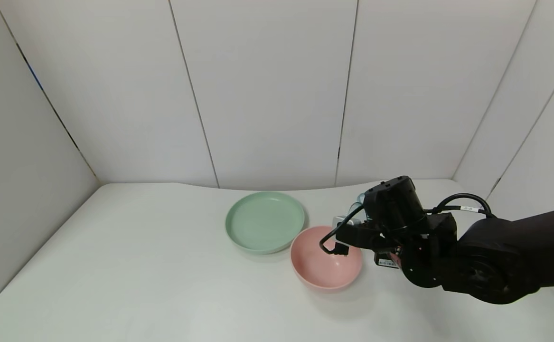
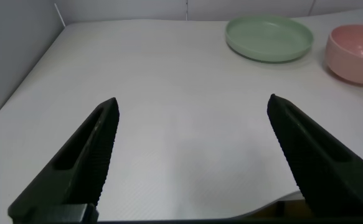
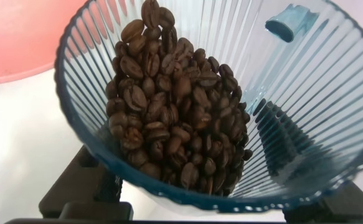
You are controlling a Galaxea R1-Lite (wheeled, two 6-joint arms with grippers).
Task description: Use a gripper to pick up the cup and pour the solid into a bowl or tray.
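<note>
My right gripper (image 1: 352, 229) is shut on the ribbed blue-grey cup (image 1: 356, 209) and holds it tilted just above the far right rim of the pink bowl (image 1: 305, 270). In the right wrist view the cup (image 3: 306, 106) fills the picture with a heap of dark brown beans (image 3: 175, 99) inside it, and the pink bowl (image 3: 19, 37) shows in a corner. I see no beans in the bowl. My left gripper (image 2: 193, 99) is open and empty, low over the table, apart from the bowl (image 2: 355, 53). It is out of the head view.
A flat pale green plate (image 1: 265, 221) lies just to the left of and behind the bowl, close to it; it also shows in the left wrist view (image 2: 268, 37). White walls close the table at the back and sides.
</note>
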